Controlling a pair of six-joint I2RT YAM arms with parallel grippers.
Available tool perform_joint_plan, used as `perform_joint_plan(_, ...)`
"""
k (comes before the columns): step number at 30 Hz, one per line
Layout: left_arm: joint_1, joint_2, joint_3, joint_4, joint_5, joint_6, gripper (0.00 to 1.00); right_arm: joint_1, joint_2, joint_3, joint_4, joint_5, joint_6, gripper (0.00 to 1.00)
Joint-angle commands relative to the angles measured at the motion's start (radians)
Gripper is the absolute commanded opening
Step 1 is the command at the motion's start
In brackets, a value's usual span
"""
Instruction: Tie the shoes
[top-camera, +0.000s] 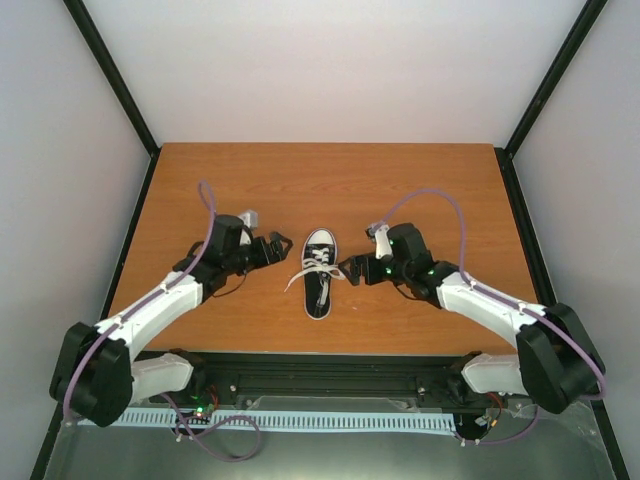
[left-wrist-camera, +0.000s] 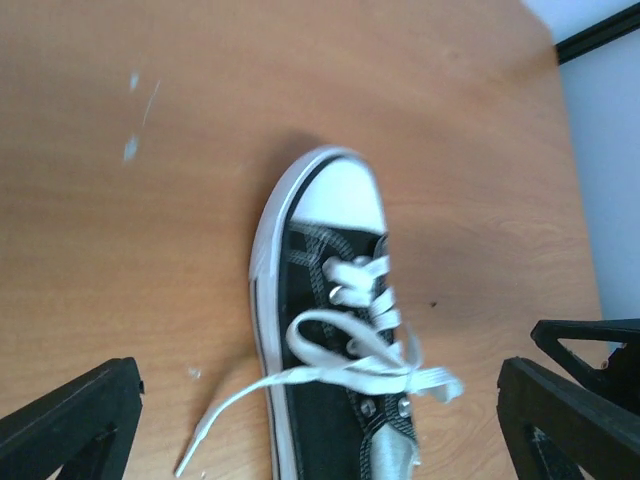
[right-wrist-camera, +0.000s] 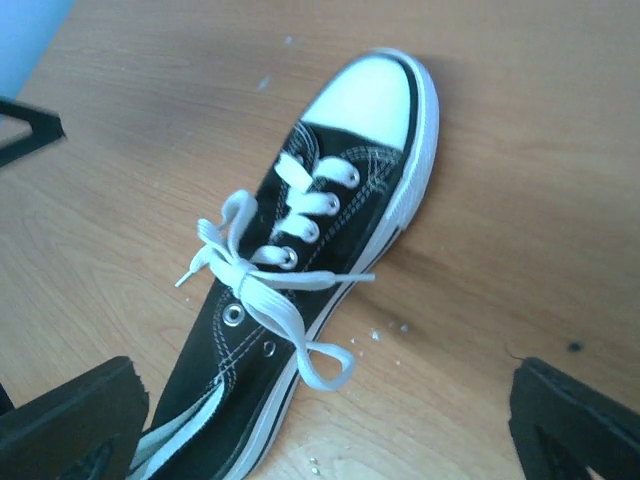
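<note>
Closest in each wrist view are the black wedge-shaped fingers (left-wrist-camera: 70, 425) of that arm's own gripper, set far apart at the lower corners with nothing between them. Both the left gripper (top-camera: 278, 246) and the right gripper (top-camera: 350, 270) therefore stand spread wide and hold nothing. Between them lies the small black canvas sneaker with a white rubber toe cap and white sole rim (top-camera: 318, 280). It rests flat on the orange-brown wooden table (top-camera: 420, 190), near the middle, with its toe pointing away from the arm bases. The left gripper is just beside the toe end and the right gripper is just beside the mid-foot, and neither touches the shoe. The long white laces (right-wrist-camera: 250, 272) cross in a knot over the upper eyelets. One loop stands out to the shoe's left and a smaller loop lies on the wood at its right, with loose ends trailing off either side. This looks like a slack bow, though I cannot tell whether it is truly locked. The work appears to be past the tightening stage, with the laces let go. The next move calls for each gripper to move away from the shoe on its own side without catching the free ends. The two should then draw back empty so the knot stays as it is without slipping open.
</note>
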Motion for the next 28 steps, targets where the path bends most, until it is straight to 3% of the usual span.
perform_joint_plan(1, 0.009, -0.05, 0.139, -0.172, -0.08, 0.239, 1.0, -0.017, -0.078, 0.105, -0.148, 0.071, -0.069, 1.0)
perform_joint_plan(5, 0.013, -0.007, 0.221, -0.197, -0.078, 0.303, 1.0, -0.107, -0.048, 0.207, -0.215, 0.081, -0.099, 1.0)
perform_joint_plan(8, 0.08, 0.018, 0.208, -0.123, -0.076, 0.312, 1.0, -0.257, -0.055, 0.213, -0.193, 0.063, -0.099, 1.0)
perform_joint_plan(10, 0.199, 0.008, 0.147, -0.049, -0.049, 0.299, 1.0, -0.395, -0.08, 0.175, -0.164, 0.033, -0.1, 1.0)
perform_joint_plan(13, 0.463, -0.035, 0.032, 0.064, 0.097, 0.25, 1.0, -0.599, -0.147, 0.089, -0.114, 0.033, -0.069, 1.0)
perform_joint_plan(16, 0.659, -0.086, -0.045, 0.104, 0.09, 0.233, 1.0, -0.732, -0.241, -0.027, -0.014, 0.112, -0.036, 1.0)
perform_joint_plan(19, 0.705, -0.131, -0.102, 0.139, -0.077, 0.23, 1.0, -0.742, -0.339, -0.122, 0.101, 0.278, -0.043, 1.0)
perform_joint_plan(22, 0.704, -0.162, -0.213, 0.273, -0.231, 0.243, 1.0, -0.742, -0.411, -0.236, 0.265, 0.388, -0.068, 1.0)
perform_joint_plan(28, 0.694, -0.15, -0.218, 0.324, -0.298, 0.326, 1.0, -0.74, -0.376, -0.329, 0.416, 0.48, -0.094, 1.0)
